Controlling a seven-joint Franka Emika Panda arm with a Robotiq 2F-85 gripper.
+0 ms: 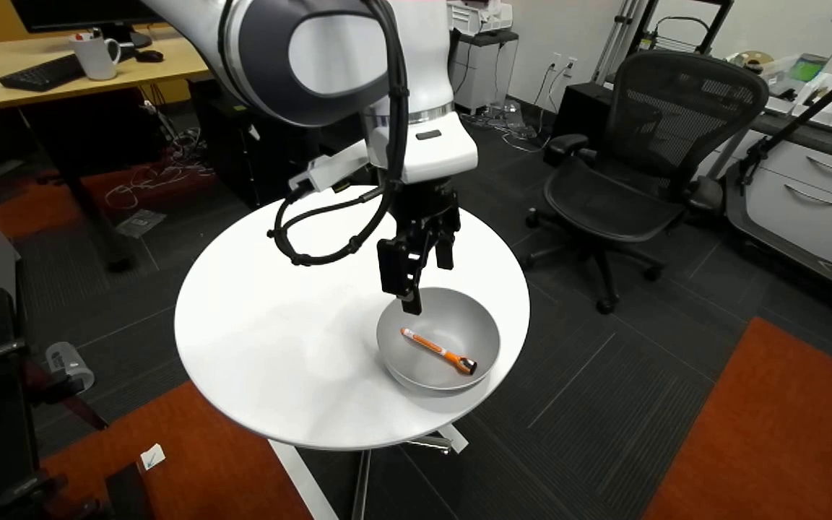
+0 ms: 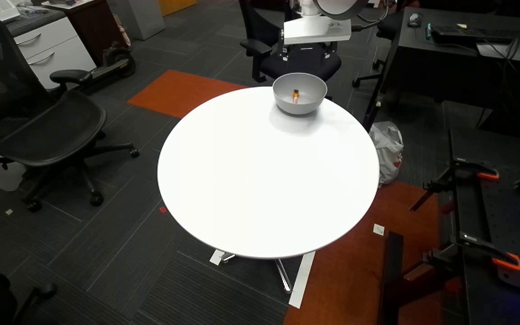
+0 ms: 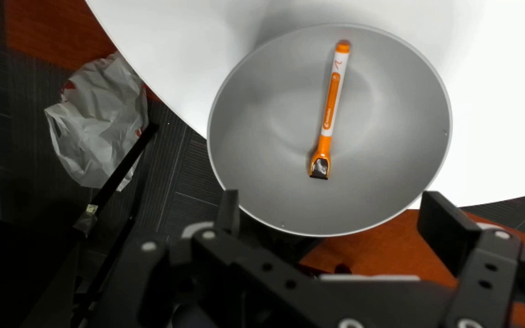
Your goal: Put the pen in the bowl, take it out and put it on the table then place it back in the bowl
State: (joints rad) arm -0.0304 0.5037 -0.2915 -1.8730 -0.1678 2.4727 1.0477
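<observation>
Now pen (image 3: 329,111) is cradled in bowl (image 3: 385,150), long axis across closing line of spread, empty jaws, dark end (image 3: 320,168) toward them in wrist view; their height can't quite be judged.

We can read no words — the print on the pen (image 3: 331,100) is too small to make out.

the white arm (image 1: 340,54) bends downward, its black jaws pointing down, spread wide.

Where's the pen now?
In an exterior view, the pen lies inside the bowl, near the right edge of the table, with the open gripper higher up.
</observation>
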